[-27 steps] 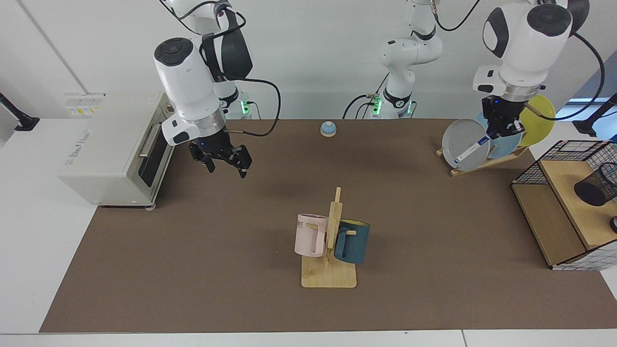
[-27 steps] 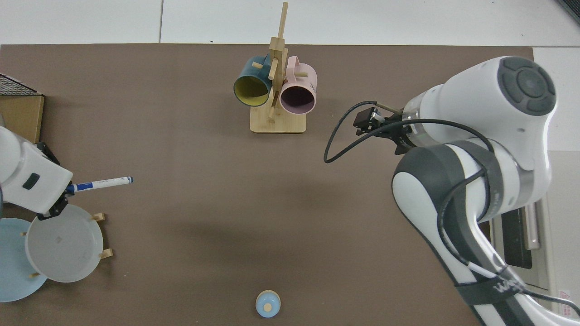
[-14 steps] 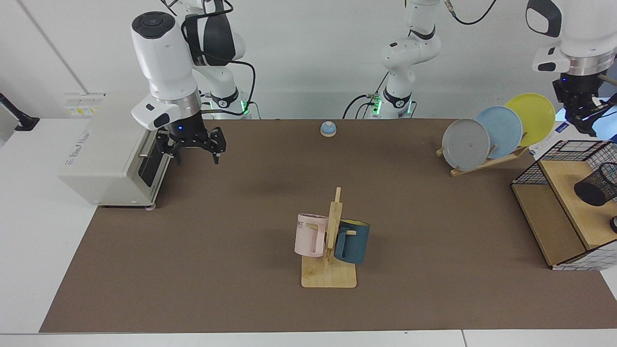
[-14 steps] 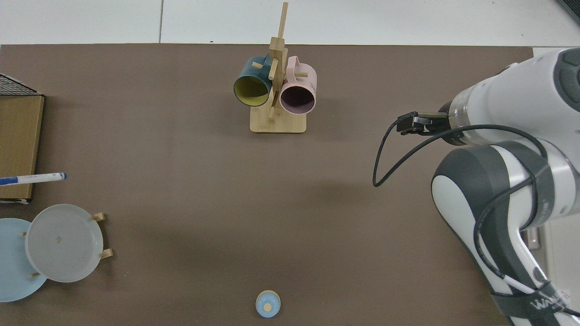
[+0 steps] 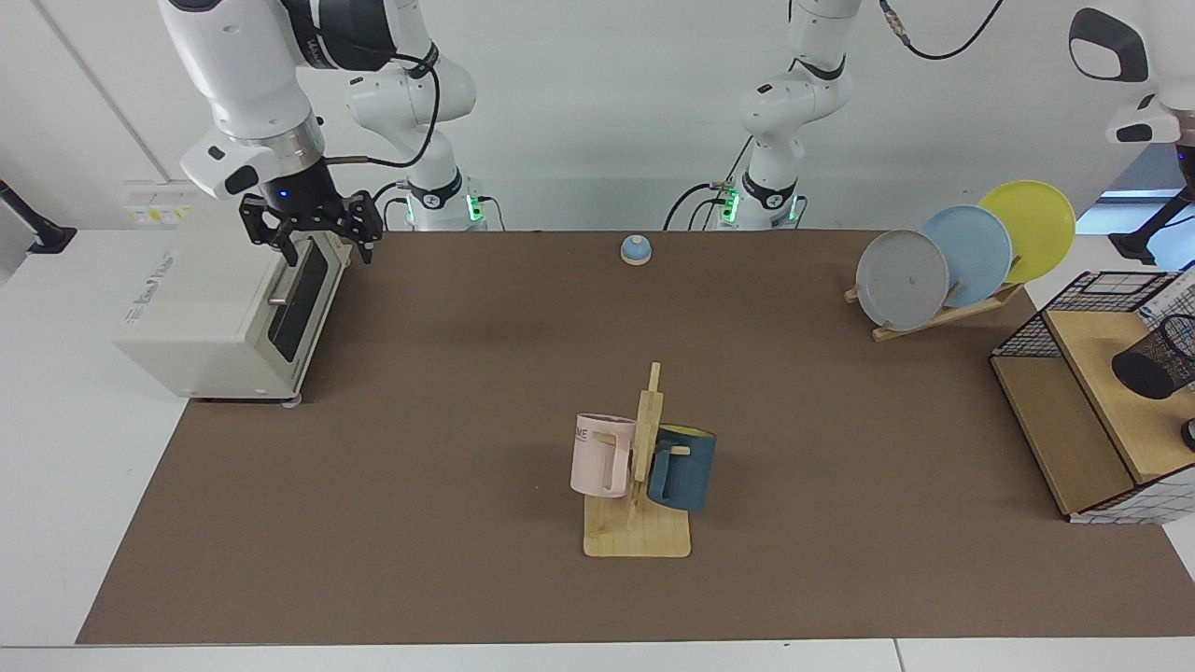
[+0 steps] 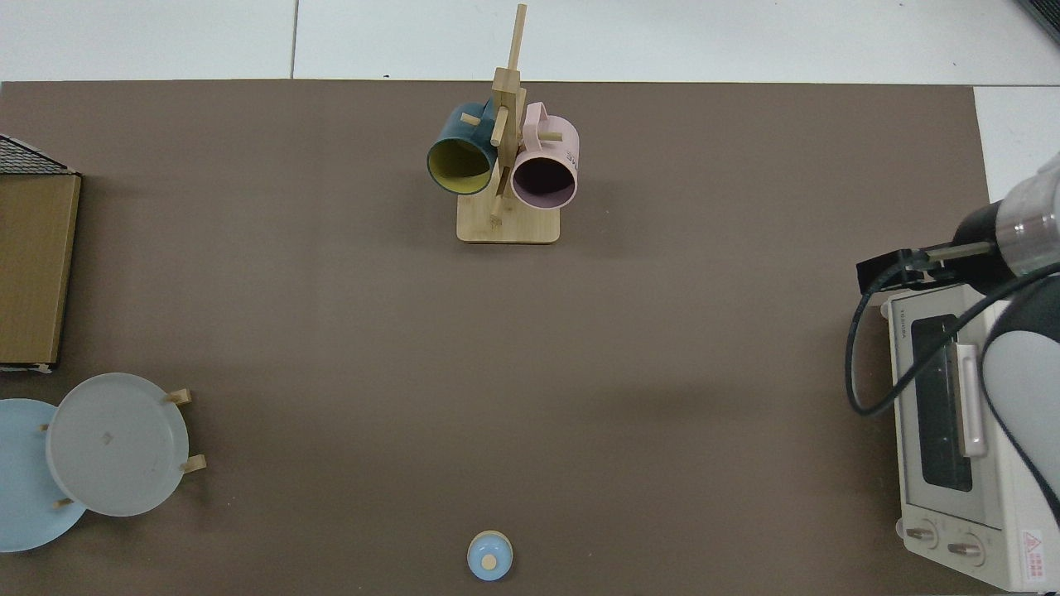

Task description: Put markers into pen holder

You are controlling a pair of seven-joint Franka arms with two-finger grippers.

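Facing view, nearest first. Wooden mug rack (image 5: 639,523) just toward 6 o'clock from the middle of the brown mat (image 5: 420,467), with a pink mug (image 5: 599,455) and a teal mug (image 5: 681,467) hung on either side.

At 3 o'clock is the wire basket (image 5: 1074,294) with a wooden shelf. The pen holder (image 5: 1153,359) sits on that shelf, tilted over and partly cut by the frame edge.

A white-and-blue sliver behind the basket's grid at the edge (image 5: 1174,291) is hard to make out.

At 9 to 10 o'clock is the toaster oven (image 5: 205,308). The right gripper (image 5: 310,231) hangs above its top front edge, fingers spread wide and holding nothing. In the top view the same arm is at 3 o'clock over the oven.

At 2 o'clock is the plate rack with grey plate (image 5: 901,278), blue plate (image 5: 971,252) and yellow plate (image 5: 1032,224).

The left gripper (image 5: 1187,159) is at the far 2 o'clock edge above the basket, mostly cut off. Cannot tell its grip or what it has.

At 12 o'clock is a small blue bell (image 5: 636,249).
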